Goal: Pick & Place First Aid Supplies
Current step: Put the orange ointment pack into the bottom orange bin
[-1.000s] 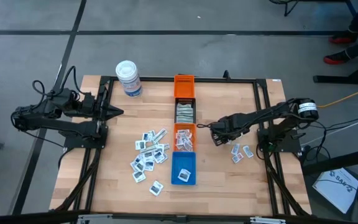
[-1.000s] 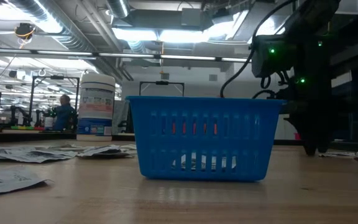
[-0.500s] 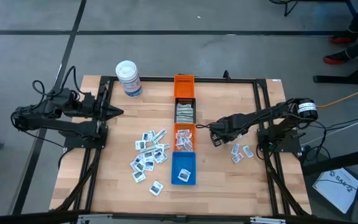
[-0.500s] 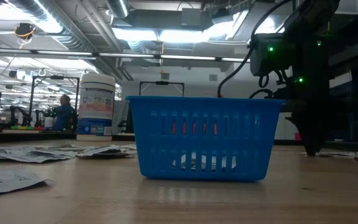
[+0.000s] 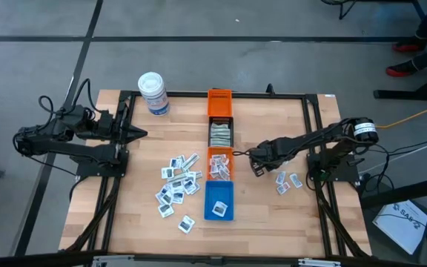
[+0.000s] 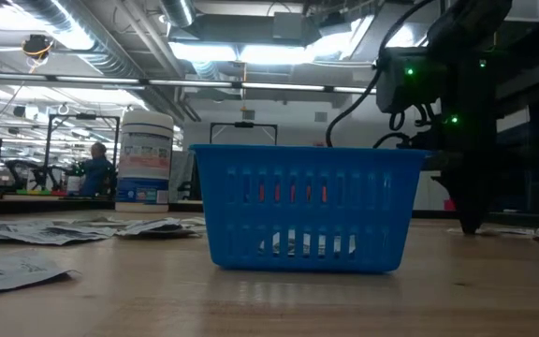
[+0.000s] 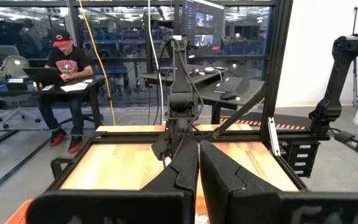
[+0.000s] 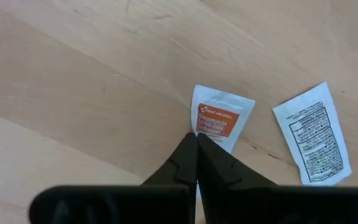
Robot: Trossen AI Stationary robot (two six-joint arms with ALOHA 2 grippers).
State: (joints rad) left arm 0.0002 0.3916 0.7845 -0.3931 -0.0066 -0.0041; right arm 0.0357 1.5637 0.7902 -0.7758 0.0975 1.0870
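The right gripper (image 5: pixel 256 167) is seen low over the table (image 5: pixel 273 215), just to the right of the row of bins, and its jaws — standing apart a second ago — are now brought fully together. In the right wrist view the closed fingertips (image 8: pixel 194 144) meet at the near edge of a white packet with an orange label (image 8: pixel 217 124); whether that edge is actually pinched or the tips have merely closed against it cannot be told from these pictures. A second packet with black print (image 8: pixel 316 134) lies flat just beside it, untouched. The closing is judged to mark the grasp step of one more pick, so a lift toward a bin would be expected to follow if the packet is held. The lower orange bin (image 5: pixel 220 162) and the blue bin (image 5: pixel 219 200) are the nearest in the row. Most of the supplies remain to be sorted — a loose cluster of packets (image 5: pixel 178 185) is spread on the table left of the bins. The left gripper (image 5: pixel 138 134) is parked at the table's left side, closed and holding nothing.
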